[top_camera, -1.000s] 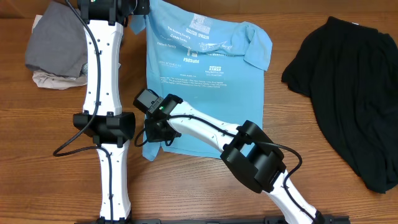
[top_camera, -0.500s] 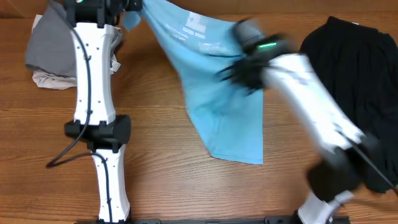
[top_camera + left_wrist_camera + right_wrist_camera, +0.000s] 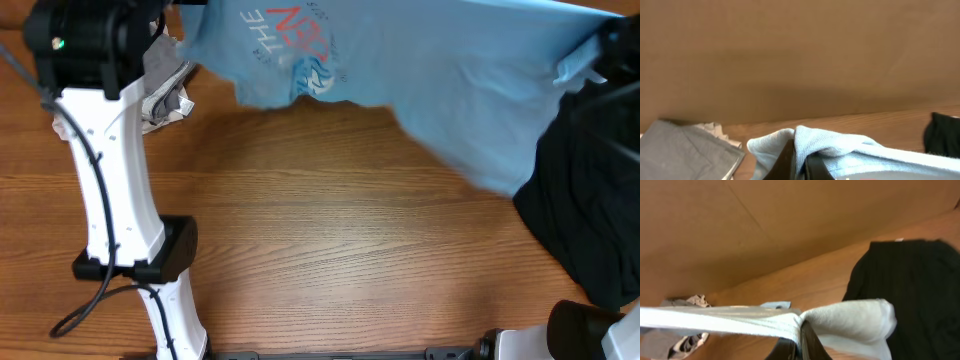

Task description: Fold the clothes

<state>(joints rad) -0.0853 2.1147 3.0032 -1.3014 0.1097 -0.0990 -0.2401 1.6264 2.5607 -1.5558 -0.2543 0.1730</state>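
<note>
We see the overhead view lit evenly from above, with warm, soft light on the wooden table (image 3: 330,250) and no hard glare; shadows on the wood are faint and soft-edged. Across the top of the frame the light-blue T-shirt (image 3: 430,80) looks out of focus, its red lettering smeared. At the right edge the black garment (image 3: 590,230) sinks into near-featureless dark. The white left arm (image 3: 105,190) is bright but not blown out. In the left wrist view the brown backdrop (image 3: 800,50) is dim, with a darker band low down. In the right wrist view the pale fold of cloth at lower right is washed out and blurred.
</note>
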